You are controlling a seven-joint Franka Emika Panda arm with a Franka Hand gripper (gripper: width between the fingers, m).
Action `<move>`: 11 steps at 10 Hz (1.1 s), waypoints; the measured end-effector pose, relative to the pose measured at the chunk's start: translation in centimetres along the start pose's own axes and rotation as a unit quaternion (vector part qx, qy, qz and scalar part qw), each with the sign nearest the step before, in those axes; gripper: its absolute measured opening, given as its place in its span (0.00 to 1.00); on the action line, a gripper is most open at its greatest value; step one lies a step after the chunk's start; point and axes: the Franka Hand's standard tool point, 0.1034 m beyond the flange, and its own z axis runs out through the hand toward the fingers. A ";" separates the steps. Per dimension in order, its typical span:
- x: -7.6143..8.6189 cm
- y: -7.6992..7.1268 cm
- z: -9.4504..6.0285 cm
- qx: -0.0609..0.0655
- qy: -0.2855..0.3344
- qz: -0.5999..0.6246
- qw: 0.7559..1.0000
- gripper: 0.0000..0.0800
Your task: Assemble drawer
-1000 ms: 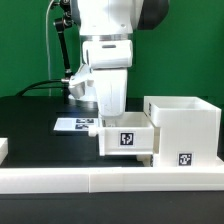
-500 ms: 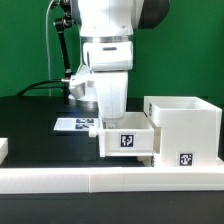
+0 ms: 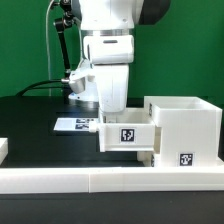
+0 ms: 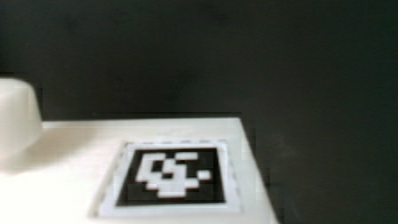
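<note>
A small white tray (image 3: pixel 127 136) is held up off the black table (image 3: pixel 30 115) by the gripper, its tagged face toward you, touching the open side of the large white shell (image 3: pixel 185 128) on the exterior view's right. The whole tray is still outside the shell's side opening, toward the exterior view's left. The tray's sliding line runs left to right across that view, so any push would have to drive it rightward into the shell. The gripper (image 3: pixel 112 108) points straight down at the tray's left rear part, directly above it. Its fingertips are hidden behind the tray wall, but they are gripping the tray. The wrist view shows a tag (image 4: pixel 173 173) on a white surface, very close. Behind the tray lies the marker board (image 3: pixel 73 124). A long white rail (image 3: pixel 100 181) crosses the foreground.
</note>
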 end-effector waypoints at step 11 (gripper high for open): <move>0.7 -0.1 0.8 -0.004 0.003 -0.001 1.000 0.05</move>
